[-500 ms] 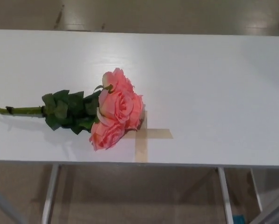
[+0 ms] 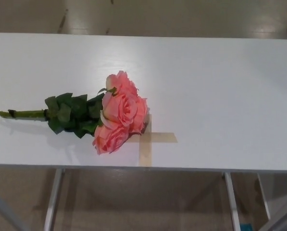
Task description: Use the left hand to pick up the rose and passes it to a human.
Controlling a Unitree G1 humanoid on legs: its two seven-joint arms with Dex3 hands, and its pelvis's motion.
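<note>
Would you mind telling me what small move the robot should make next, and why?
Probably bring the left robot hand into view and down toward the stem. The rose lies flat on the white table, untouched, its bare stem pointing to the robot's left and its blooms over the tape cross. Neither hand shows yet, and no person is visible.

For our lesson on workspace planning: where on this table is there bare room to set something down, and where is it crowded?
The table's whole right half, right of the tape cross, is bare, as is the far strip behind the rose. The near-left part is crowded: blooms, leaves and stem stretch towards the left edge. No hand is in view.
</note>
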